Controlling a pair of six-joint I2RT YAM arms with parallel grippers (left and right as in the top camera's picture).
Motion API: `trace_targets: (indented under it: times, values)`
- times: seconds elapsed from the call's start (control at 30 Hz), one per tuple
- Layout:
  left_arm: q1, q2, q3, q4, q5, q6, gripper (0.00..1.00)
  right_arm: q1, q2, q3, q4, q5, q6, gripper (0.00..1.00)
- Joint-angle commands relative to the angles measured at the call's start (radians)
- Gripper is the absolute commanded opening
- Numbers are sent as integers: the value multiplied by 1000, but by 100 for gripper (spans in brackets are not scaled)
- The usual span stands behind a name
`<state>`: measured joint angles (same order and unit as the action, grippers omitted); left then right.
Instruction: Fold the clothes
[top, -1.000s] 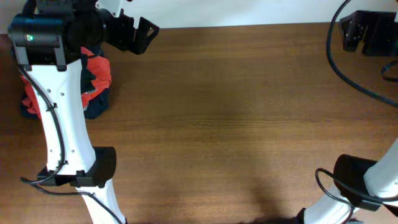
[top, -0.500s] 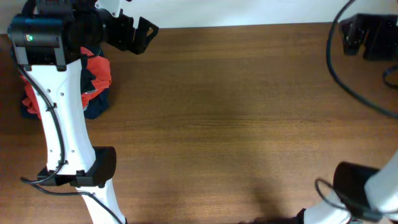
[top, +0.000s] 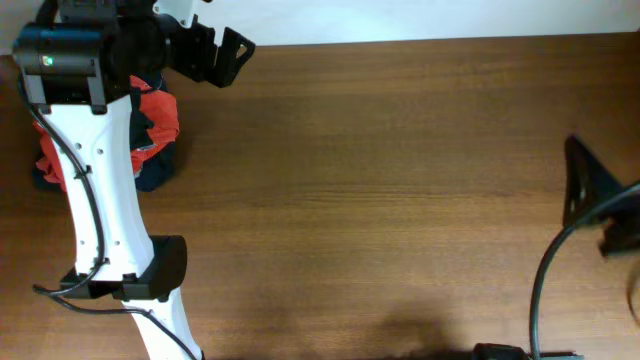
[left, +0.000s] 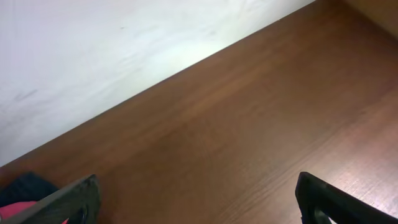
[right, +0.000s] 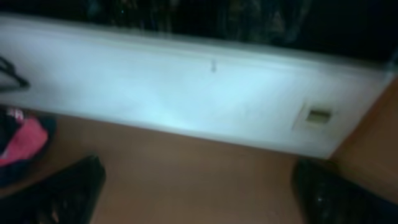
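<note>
The dark garment shows in every view. My left gripper (top: 228, 52) hangs at the table's far left corner, next to a pile of an orange-red shirt (top: 158, 112) and a navy-blue garment (top: 152, 170). In the left wrist view its fingers (left: 196, 190) are wide apart with only bare table between them. My right gripper (right: 199, 183) is open and empty too, in a blurred view that faces the white wall. Only a black part of the right arm (top: 590, 190) shows overhead, at the right edge.
The brown wooden table (top: 380, 200) ends at a white wall (left: 124, 56) along its far edge. The left arm's white link (top: 100, 190) stretches over the table's left side. The red and navy pile shows at the left of the right wrist view (right: 22, 143).
The right arm has swung from the far right corner toward the front along the right edge. The left arm and the pile have not moved.
</note>
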<state>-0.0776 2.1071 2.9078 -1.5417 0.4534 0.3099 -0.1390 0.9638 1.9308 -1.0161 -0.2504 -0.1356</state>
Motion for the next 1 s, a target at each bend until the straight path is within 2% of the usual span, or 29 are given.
trace_targets:
  times: [0.0, 0.07, 0.2, 0.37, 0.47, 0.73, 0.97]
  values:
    - [-3, -11, 3, 0, -6, -10, 100, 17, -193, -440, 285, 16, -6, 99]
    - [-3, -11, 3, 0, -6, -10, 100, 51, -313, -681, 467, 20, -6, 99]
    - [-3, -11, 3, 0, -6, -10, 100, 88, -460, -1008, 718, 22, -5, 98]
    - [-3, -11, 3, 0, -6, -10, 100, 87, -592, -1345, 985, 79, 157, 99]
    - [-3, -11, 3, 0, -6, -10, 100, 88, -668, -1506, 1091, 75, 171, 98]
    - [-3, -11, 3, 0, -6, -10, 100, 87, -882, -1794, 1133, 87, 122, 99]
    - [-3, -11, 3, 0, -6, -10, 100, 87, -950, -1898, 1082, 88, 87, 99]
